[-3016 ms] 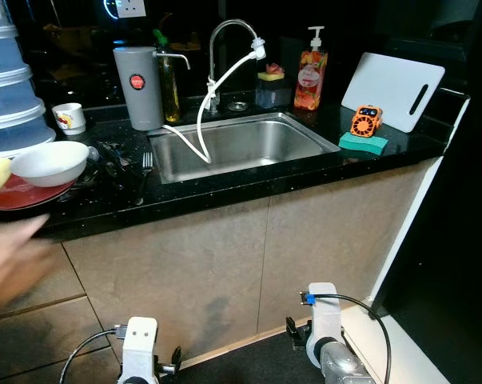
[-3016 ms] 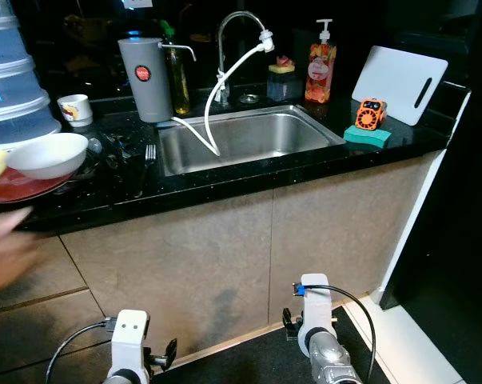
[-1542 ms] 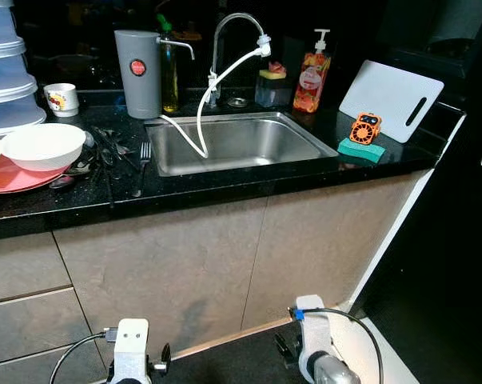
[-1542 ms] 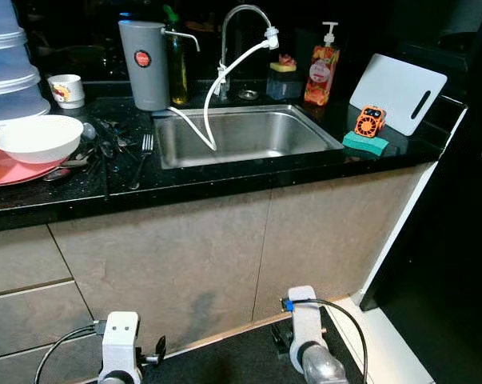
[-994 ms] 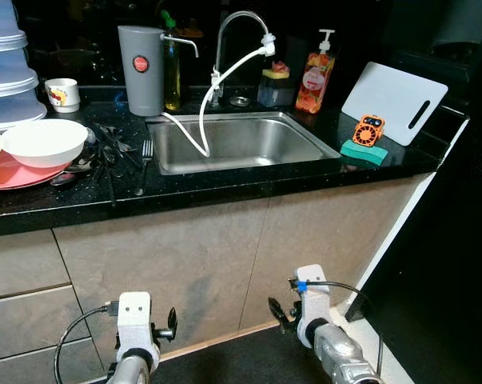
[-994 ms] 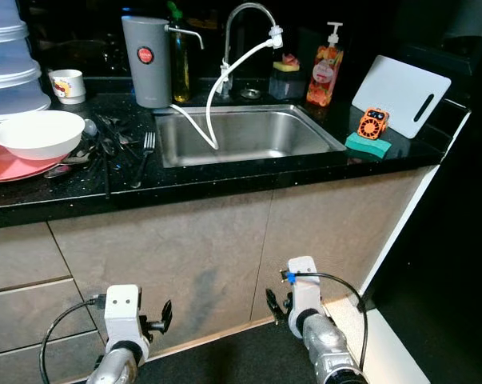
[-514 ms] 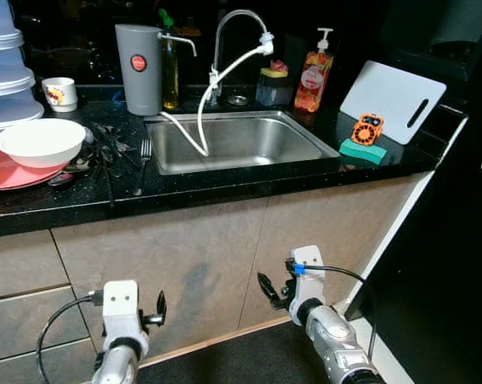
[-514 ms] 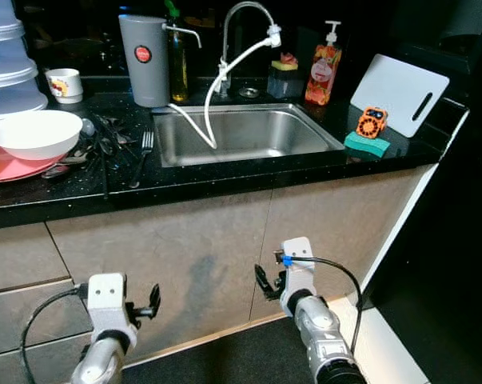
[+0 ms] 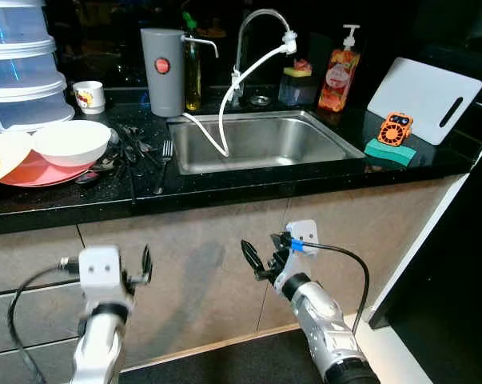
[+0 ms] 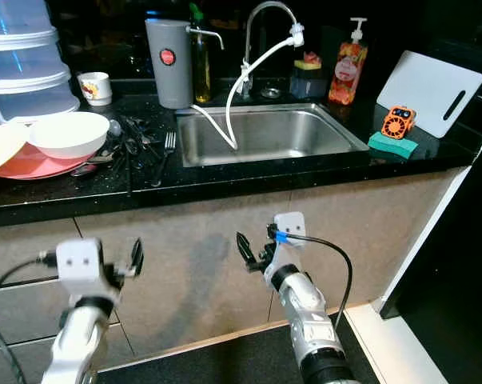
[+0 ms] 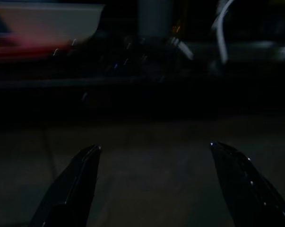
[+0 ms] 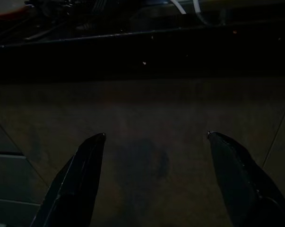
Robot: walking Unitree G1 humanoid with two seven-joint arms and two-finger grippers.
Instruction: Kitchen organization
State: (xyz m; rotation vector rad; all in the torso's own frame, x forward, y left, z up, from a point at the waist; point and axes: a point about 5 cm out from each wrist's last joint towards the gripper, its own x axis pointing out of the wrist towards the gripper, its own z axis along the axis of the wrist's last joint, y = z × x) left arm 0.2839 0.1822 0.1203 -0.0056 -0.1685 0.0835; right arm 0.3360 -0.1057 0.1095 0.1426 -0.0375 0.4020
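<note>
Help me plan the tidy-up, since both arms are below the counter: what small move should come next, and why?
Probably raise the left gripper toward the loose cutlery beside the sink. Both it and the right gripper are open, empty, and facing the cabinet front below the countertop, while the fork lies unsorted.

Beige cabinet front (image 9: 209, 248), black doorway (image 9: 456, 264), perhaps tiled floor (image 10: 384, 336)

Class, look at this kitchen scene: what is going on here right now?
A humanoid robot stands facing a black kitchen counter with a steel sink. Neither hand holds anything: the left hand and right hand are both open, raised in front of the cabinet fronts below the counter edge. On the counter to the left of the sink lie a white bowl on a red plate and loose cutlery, none of it touched.
</note>
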